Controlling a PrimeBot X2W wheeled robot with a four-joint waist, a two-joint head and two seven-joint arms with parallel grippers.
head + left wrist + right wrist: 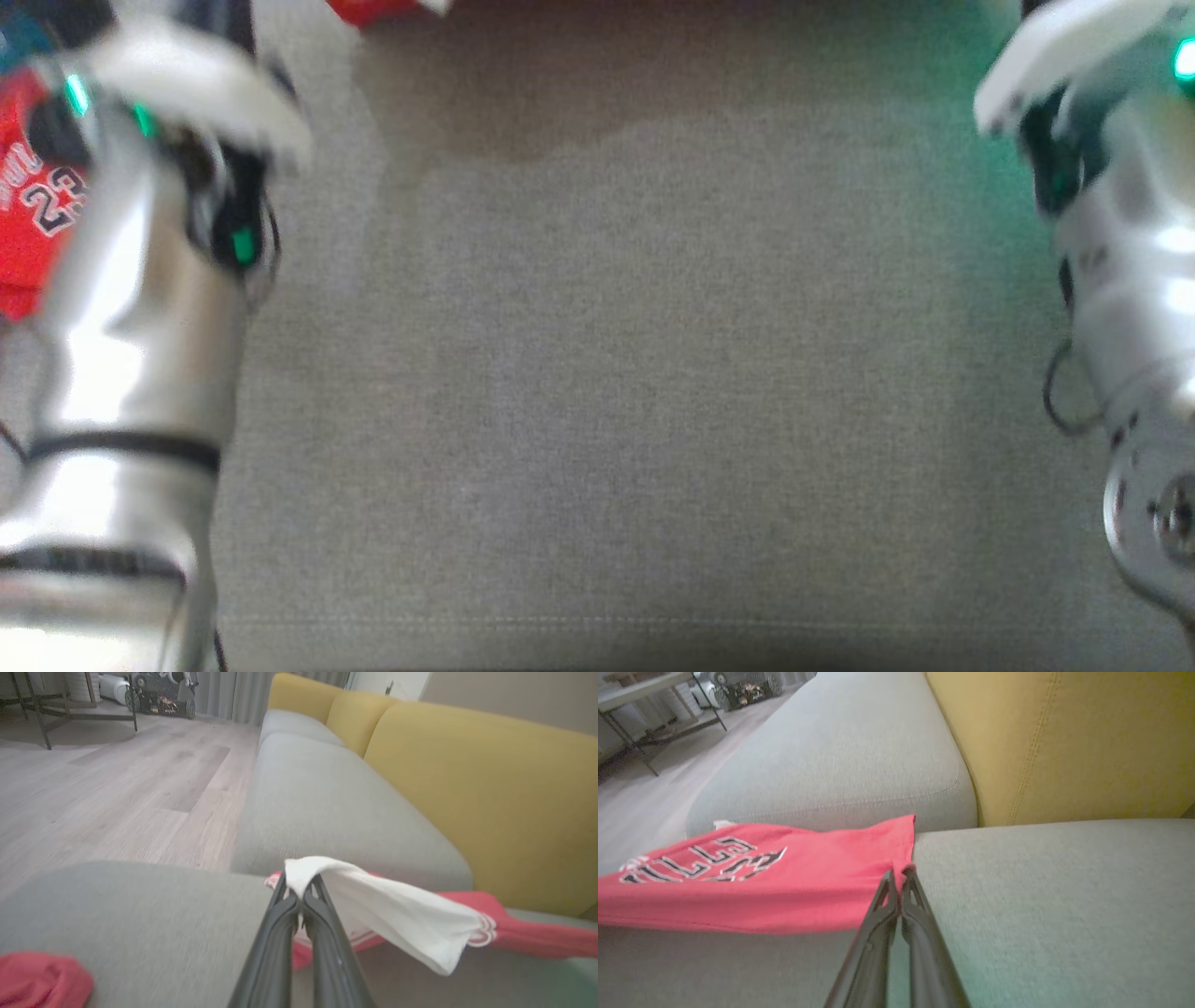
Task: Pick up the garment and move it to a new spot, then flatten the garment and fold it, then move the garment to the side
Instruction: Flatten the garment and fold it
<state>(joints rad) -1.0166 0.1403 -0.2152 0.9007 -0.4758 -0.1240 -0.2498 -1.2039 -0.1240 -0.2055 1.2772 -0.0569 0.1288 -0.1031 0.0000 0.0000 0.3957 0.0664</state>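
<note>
**A:** Starting on the left, what do we read at the left gripper [300, 886]?

**B:** Its two dark fingers are pressed together on a white fold of the garment [397, 914]. The fold drapes off to the right of the fingertips, and red cloth lies under and beyond it. Low to the left of the fingers sits a red lump [42, 980]; we cannot tell whether it is the same piece.

**A:** And from the head camera?

**B:** Red cloth bearing "23" shows just left of the left forearm [131, 355]. The grey seat cushion [597, 373] spreads across the middle.

**A:** Then the right gripper [899, 875]?

**B:** Its fingers are also closed, pinching a red corner. From the fingertips the lettered panel stretches leftward, apparently just clear of the cushion. The yellow backrest [1064, 742] rises beyond and to the right.

**A:** How do we expect the cloth to handle?

**B:** We judge it light, limp and a little slippery. It sags wherever it is unsupported and folds over easily, as the white fold suggests.

**A:** Where should we take hold?

**B:** We should hold corners or hems, one per gripper and well apart, so tension between the fingertips spreads it flat. A pinch in mid-panel would only bunch it.
</note>
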